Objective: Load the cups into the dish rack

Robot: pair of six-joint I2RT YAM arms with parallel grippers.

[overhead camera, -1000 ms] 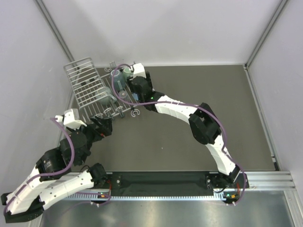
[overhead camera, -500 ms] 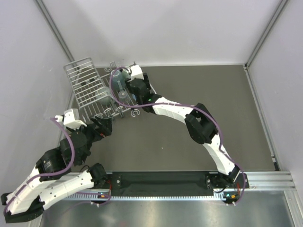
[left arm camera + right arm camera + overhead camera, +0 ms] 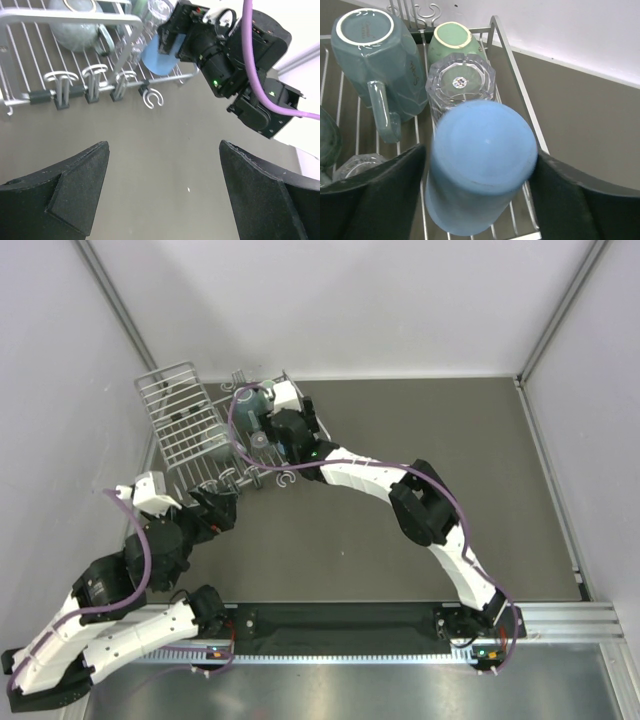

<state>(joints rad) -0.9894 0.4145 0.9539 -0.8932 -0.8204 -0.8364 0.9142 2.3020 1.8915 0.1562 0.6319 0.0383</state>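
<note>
My right gripper (image 3: pixel 479 172) is opening around an upside-down blue tumbler (image 3: pixel 482 142), over the near right corner of the silver wire dish rack (image 3: pixel 517 95). On the rack's grid stand an upturned grey-teal mug (image 3: pixel 372 55), a mint-green mug (image 3: pixel 451 42) and a clear glass (image 3: pixel 461 82). A second clear glass (image 3: pixel 355 165) shows at the lower left. In the top view the rack (image 3: pixel 185 425) is at the back left with my right gripper (image 3: pixel 272 438) over it. My left gripper (image 3: pixel 165 185) is open and empty above bare table, short of the rack's hooks (image 3: pixel 95 80).
The rack's raised slotted section (image 3: pixel 175 390) is at its far left end. A grey wall runs close behind and left of the rack. My right arm (image 3: pixel 370 475) stretches across the middle of the dark table (image 3: pixel 450 460). An open ring hook (image 3: pixel 152 97) juts from the rack's front edge.
My right gripper has moved a little left and further over the rack with the blue tumbler. My left arm has barely moved.
</note>
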